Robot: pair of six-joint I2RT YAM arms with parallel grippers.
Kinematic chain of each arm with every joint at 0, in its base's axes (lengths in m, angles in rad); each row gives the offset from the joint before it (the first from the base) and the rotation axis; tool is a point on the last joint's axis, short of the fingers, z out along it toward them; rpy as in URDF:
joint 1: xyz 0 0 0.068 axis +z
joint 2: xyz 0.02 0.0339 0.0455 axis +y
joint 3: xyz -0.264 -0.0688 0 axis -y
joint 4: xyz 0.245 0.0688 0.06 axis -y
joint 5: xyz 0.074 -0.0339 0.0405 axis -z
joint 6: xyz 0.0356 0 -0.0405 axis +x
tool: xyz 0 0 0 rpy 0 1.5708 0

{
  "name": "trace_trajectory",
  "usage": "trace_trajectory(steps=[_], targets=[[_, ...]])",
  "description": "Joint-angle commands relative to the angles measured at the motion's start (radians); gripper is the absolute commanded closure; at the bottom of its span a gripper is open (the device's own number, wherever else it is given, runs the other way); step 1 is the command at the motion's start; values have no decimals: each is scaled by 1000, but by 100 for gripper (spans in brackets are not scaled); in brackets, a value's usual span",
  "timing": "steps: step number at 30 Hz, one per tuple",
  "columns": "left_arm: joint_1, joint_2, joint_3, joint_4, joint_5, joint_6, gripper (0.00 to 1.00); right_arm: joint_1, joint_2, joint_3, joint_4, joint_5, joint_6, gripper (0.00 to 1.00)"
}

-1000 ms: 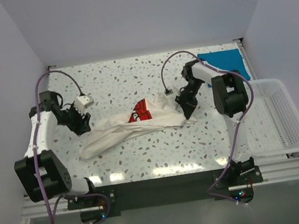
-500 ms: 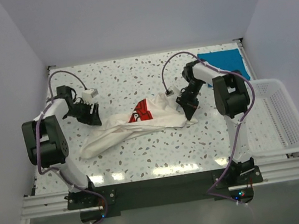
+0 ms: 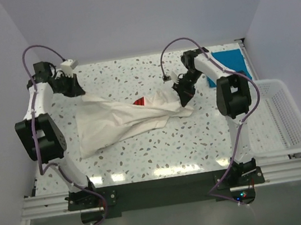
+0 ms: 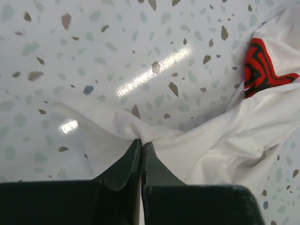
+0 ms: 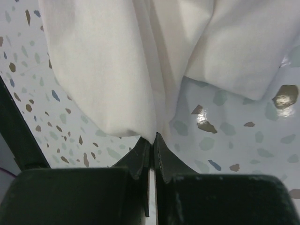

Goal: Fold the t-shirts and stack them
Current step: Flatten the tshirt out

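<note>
The cream-white t-shirt (image 3: 118, 123) lies rumpled across the middle of the table, a sliver of its red panel (image 3: 139, 101) showing. My left gripper (image 3: 78, 93) is at the far left, shut on the shirt's upper left corner; the left wrist view shows its tips (image 4: 141, 142) pinching white cloth (image 4: 225, 140), with the red print (image 4: 260, 70) at the upper right. My right gripper (image 3: 184, 97) is shut on the shirt's right end, and its tips (image 5: 152, 137) clamp a fold of the cloth (image 5: 117, 70). The teal-blue t-shirt (image 3: 229, 60) lies flat at the back right, partly behind the right arm.
A white lattice basket (image 3: 278, 116) stands at the table's right edge. The speckled tabletop (image 3: 161, 145) shows in front of the shirt. Purple cables arc above both arms.
My left gripper has shut on the shirt's left corner and drawn it toward the back left, spreading the cloth. My right gripper has shifted slightly back, keeping its hold.
</note>
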Motion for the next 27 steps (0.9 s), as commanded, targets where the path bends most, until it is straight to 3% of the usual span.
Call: trace_trajectory(steps=[1, 5, 10, 17, 22, 23, 26, 27], targets=[[-18, -113, 114, -59, 60, 79, 100, 1, 25, 91, -236, -58, 21, 100], [-99, -218, 30, -157, 39, 157, 100, -2, 22, 89, -236, -58, 18, 100], [-287, -372, -232, 0, -114, 29, 100, -4, 29, 57, -233, -63, 18, 100], [-421, -346, -320, 30, -204, -59, 100, -4, 40, 29, -233, -15, 12, 100], [-531, -280, -343, -48, -242, 28, 100, -2, 51, 25, -224, 19, 13, 100], [-547, -271, -345, -95, -242, 85, 98, -4, 54, 25, -227, 20, 15, 100], [-556, -257, -303, -236, -138, 235, 74, -4, 62, 32, -233, 22, 15, 100], [-521, -265, -270, -266, -56, 272, 61, -4, 60, 31, -233, 23, 15, 100]])
